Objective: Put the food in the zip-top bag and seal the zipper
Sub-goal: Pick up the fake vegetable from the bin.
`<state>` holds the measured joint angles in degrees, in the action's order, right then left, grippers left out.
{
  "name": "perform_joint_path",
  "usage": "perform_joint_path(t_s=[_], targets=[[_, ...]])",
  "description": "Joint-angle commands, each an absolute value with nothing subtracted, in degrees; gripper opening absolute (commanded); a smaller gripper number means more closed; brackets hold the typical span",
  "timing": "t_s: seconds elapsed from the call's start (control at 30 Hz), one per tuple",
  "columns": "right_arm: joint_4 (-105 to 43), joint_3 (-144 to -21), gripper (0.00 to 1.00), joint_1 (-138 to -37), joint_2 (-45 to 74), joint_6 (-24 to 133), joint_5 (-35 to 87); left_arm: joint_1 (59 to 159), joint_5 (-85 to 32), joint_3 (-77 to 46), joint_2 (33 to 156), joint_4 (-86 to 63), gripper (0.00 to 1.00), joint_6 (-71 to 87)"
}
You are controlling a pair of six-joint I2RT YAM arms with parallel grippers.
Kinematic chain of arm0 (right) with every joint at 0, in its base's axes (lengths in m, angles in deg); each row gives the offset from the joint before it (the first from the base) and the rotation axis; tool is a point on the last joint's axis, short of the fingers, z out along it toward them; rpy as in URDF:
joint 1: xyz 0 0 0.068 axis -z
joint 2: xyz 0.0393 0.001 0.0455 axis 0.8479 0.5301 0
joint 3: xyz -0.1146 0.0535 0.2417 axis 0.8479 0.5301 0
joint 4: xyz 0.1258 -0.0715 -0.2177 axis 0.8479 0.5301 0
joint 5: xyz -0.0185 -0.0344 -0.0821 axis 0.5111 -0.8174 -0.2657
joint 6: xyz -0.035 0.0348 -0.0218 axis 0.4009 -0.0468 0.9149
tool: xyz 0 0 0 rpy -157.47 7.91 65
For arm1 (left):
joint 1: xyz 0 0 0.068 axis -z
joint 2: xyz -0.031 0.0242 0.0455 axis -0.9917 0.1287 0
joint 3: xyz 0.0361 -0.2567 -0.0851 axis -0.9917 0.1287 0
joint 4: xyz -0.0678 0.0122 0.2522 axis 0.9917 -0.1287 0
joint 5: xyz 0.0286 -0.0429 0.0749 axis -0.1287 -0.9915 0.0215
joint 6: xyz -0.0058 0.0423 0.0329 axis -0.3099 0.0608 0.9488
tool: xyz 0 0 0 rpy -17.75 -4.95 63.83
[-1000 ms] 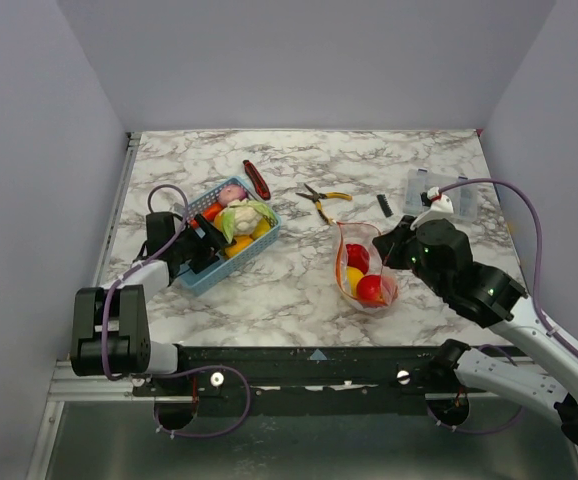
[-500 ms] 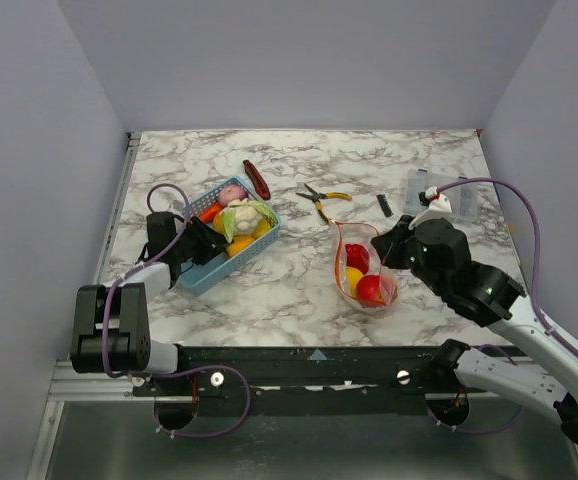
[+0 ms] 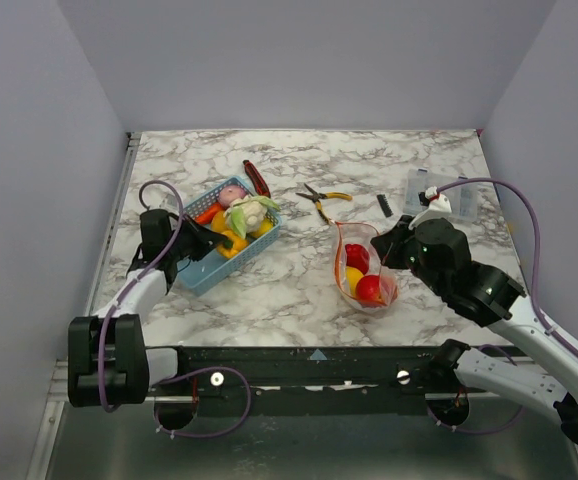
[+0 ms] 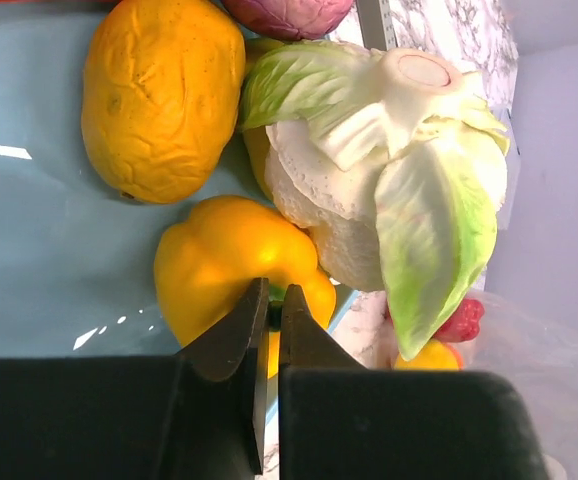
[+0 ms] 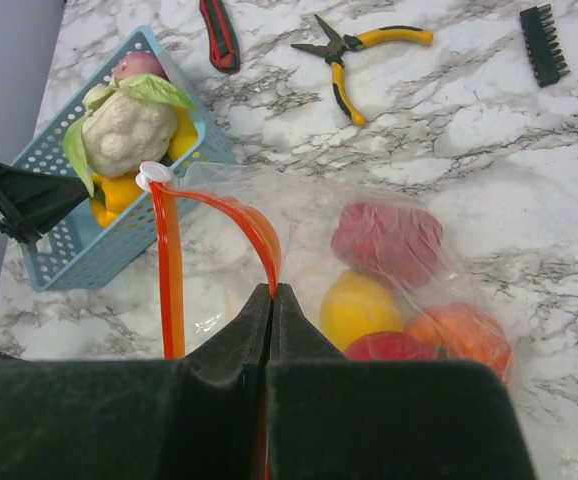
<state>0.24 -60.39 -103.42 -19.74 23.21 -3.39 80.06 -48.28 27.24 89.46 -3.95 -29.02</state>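
Left tool [image 4: 272,300] is pinched shut on the short green stem of the yellow pepper [image 4: 219,265]. Its tips almost meet, and the pepper's body lies just past them. That pepper sits in the blue basket [image 3: 197,278], well left of the bag [image 3: 365,262]. It touches the cauliflower [image 4: 369,190] and lies beside a lumpy orange fruit [image 4: 159,95]. A purple piece [image 4: 289,10] lies deeper in the basket.

Right tool [image 5: 272,292] is closed on the zipper [image 5: 165,270] at the near edge of the bag's mouth, with the orange-red strip running straight into its tips. From there the strip loops up and away, so the mouth stands open.

The bag rests on the worktop [image 3: 299,295] just ahead of the right tool. Inside it are a dark red fruit [image 5: 387,243], a yellow one [image 5: 361,310], an orange one [image 5: 459,335] and a bright red one [image 5: 389,348], bunched together.

Pliers [image 3: 324,200] lie behind the bag, and a red knife [image 3: 257,178] lies behind it to the left.
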Motion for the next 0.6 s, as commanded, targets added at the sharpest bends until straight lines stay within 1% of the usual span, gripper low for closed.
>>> perform_joint_path(t_s=[0.0,0.3,0.57], targets=[[-2.0,-60.9,0.00,-103.6,-20.0,23.2,-2.7,80.4,-47.3,24.7,87.2,-9.6,0.00,-27.5],[-1.9,-60.5,0.00,-103.6,-20.6,23.2,-2.7,81.3,-41.5,23.3,79.9,-19.9,0.00,-23.0],[-2.4,-60.5,0.00,-103.6,-20.0,23.1,-2.0,81.9,-37.5,15.8,70.3,-33.9,0.00,-18.5]])
